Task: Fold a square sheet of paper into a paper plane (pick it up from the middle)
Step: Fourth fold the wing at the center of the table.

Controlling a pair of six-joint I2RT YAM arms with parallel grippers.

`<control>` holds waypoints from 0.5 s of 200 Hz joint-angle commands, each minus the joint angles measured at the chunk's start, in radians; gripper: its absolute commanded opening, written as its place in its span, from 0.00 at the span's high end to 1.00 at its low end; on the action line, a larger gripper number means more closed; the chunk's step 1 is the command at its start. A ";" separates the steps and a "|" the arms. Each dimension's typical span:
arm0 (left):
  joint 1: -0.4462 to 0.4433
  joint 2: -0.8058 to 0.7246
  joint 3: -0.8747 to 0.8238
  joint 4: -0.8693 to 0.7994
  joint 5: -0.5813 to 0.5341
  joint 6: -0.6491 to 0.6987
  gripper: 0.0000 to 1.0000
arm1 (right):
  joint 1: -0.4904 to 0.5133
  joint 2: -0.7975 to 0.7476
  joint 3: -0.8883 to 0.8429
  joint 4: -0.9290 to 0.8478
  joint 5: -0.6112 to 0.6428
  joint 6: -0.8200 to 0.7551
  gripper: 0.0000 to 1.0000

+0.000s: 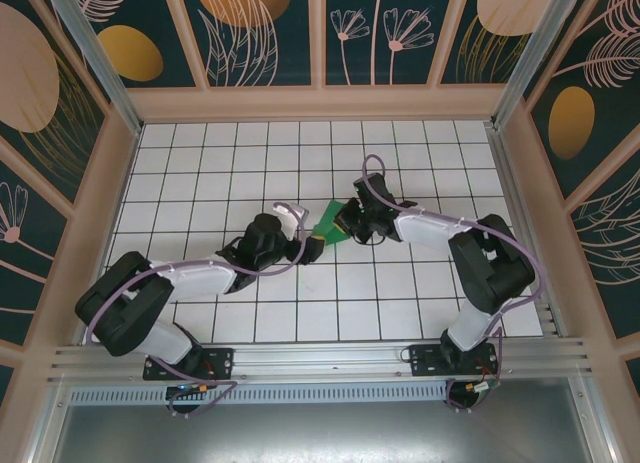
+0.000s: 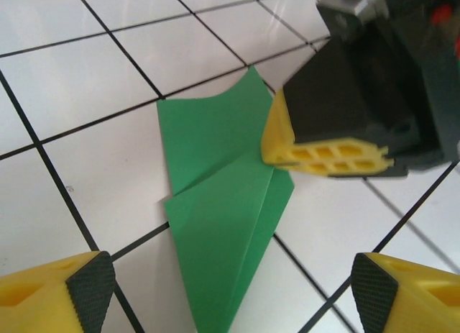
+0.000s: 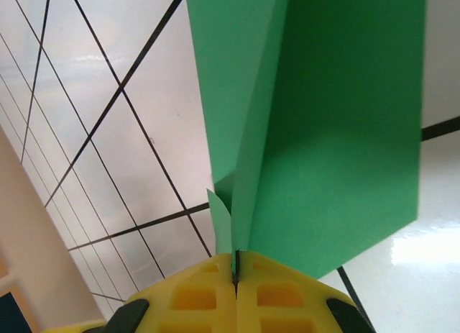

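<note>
The square sheet of paper (image 1: 326, 226) is bright green and folded into a creased pointed shape; it lies near the middle of the table between both grippers. My right gripper (image 1: 347, 226) is shut on one edge of it. In the right wrist view the yellow fingers (image 3: 236, 275) meet on a raised fold of the paper (image 3: 330, 131). My left gripper (image 1: 308, 249) stands open just short of the paper's pointed end. In the left wrist view the paper (image 2: 223, 225) reaches between my spread left fingertips (image 2: 231, 293), touching neither, while the right gripper's fingers (image 2: 327, 157) pinch its far side.
The white grid-tiled tabletop (image 1: 220, 163) is boxed in by wooden-framed patterned walls (image 1: 110, 183) on three sides. An aluminium rail (image 1: 320, 361) runs along the near edge, where both arm bases are bolted. Open tiles lie all around the paper.
</note>
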 commanded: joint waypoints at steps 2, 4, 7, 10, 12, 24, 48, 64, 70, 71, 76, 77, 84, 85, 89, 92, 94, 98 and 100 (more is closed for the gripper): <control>-0.004 0.045 0.001 0.078 0.001 0.160 0.15 | 0.001 0.048 0.055 -0.062 -0.045 0.009 1.00; -0.005 0.051 0.004 0.076 0.004 0.165 0.15 | 0.001 0.052 0.058 -0.064 -0.048 0.009 1.00; -0.005 0.059 0.010 0.072 0.012 0.174 0.15 | 0.001 0.057 0.060 -0.067 -0.052 0.007 1.00; -0.005 0.067 0.018 0.068 0.021 0.185 0.16 | 0.002 0.060 0.062 -0.069 -0.054 0.006 1.00; -0.005 0.074 0.020 0.067 0.024 0.190 0.16 | 0.001 0.062 0.064 -0.069 -0.056 0.005 1.00; -0.004 0.112 0.037 0.071 0.031 0.222 0.19 | -0.001 0.070 0.067 -0.072 -0.067 0.005 1.00; -0.005 0.182 0.055 0.104 0.032 0.271 0.23 | -0.005 0.077 0.072 -0.090 -0.079 0.000 1.00; -0.006 0.209 0.057 0.138 0.014 0.287 0.26 | -0.011 0.073 0.073 -0.099 -0.089 -0.003 1.00; -0.005 0.210 0.056 0.152 0.008 0.294 0.27 | -0.013 0.071 0.073 -0.106 -0.092 -0.005 1.00; -0.005 0.210 0.056 0.155 0.008 0.295 0.27 | -0.013 0.070 0.073 -0.106 -0.092 -0.005 1.00; -0.005 0.209 0.055 0.164 0.007 0.299 0.28 | -0.015 0.067 0.073 -0.111 -0.093 -0.007 1.00; -0.006 0.223 0.055 0.165 0.007 0.300 0.28 | -0.016 0.067 0.072 -0.114 -0.095 -0.008 1.00; -0.005 0.242 0.057 0.176 0.006 0.303 0.30 | -0.018 0.063 0.071 -0.115 -0.099 -0.010 1.00; -0.006 0.243 0.058 0.178 0.006 0.303 0.30 | -0.018 0.063 0.071 -0.115 -0.099 -0.010 1.00; -0.006 0.248 0.059 0.183 0.006 0.307 0.31 | -0.020 0.060 0.070 -0.118 -0.103 -0.011 1.00; -0.005 0.249 0.058 0.187 0.004 0.309 0.32 | -0.022 0.058 0.069 -0.119 -0.105 -0.011 1.00; -0.006 0.250 0.057 0.190 0.004 0.311 0.33 | -0.022 0.057 0.069 -0.119 -0.108 -0.011 1.00; -0.005 0.254 0.059 0.194 0.005 0.312 0.34 | -0.023 0.055 0.067 -0.120 -0.110 -0.012 1.00; -0.005 0.255 0.060 0.195 0.005 0.314 0.34 | -0.024 0.054 0.066 -0.120 -0.111 -0.012 1.00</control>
